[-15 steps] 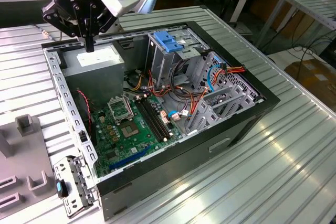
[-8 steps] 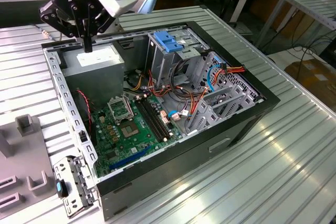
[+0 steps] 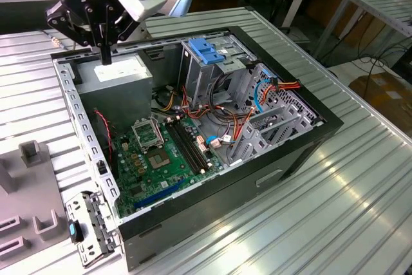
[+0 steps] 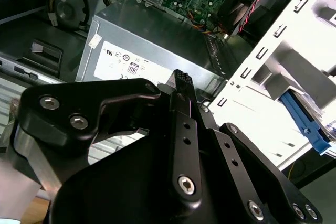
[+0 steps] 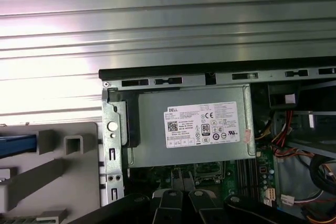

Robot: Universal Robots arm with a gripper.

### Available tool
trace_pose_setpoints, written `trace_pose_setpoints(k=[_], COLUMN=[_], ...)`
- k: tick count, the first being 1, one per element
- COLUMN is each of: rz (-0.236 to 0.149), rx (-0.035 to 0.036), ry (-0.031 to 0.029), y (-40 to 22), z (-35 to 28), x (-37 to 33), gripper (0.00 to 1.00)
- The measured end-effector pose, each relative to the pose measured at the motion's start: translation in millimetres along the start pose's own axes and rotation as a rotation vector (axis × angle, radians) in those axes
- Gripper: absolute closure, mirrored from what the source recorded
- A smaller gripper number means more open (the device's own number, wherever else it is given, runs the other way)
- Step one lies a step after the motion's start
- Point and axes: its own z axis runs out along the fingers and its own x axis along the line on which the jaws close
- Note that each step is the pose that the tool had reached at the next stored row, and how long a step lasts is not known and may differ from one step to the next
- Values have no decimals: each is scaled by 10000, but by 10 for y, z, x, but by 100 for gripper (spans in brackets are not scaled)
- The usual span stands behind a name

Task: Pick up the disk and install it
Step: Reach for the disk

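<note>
Arm posture above an open computer case lying on its side on the ribbed metal desk. Your jaws point straight down, directly over the labelled power supply and clear of it. In the exterior view they narrow to a single stem, so read them as clenched on nothing.

The disk is not in your grasp. It rests in a grey fixture on the desk, outside the case, across the slotted side wall from the jaws and well apart from them. The fixture probably serves to present the disk at a known spot and angle. The case lies with its open side up, most likely so that you can reach the bays from above.

Farther from the jaws, past the power supply, stands the tall drive cage, capped by a fixed blue bracket; do not mistake that for the disk.

Hidden or unclear:
- The frame edge cuts off part of the disk, so its grey body and handle cannot be judged in full.
- Cables crowd the cage, and you cannot tell which bay is free.
- In the second wrist view one jaw lies behind the other.
</note>
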Motion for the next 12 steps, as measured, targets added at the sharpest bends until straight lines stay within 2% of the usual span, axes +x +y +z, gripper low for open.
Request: trace_pose_setpoints(k=[12], rz=[0], rx=[0], ry=[0], y=[-2], z=[-1], x=[32], gripper=[89])
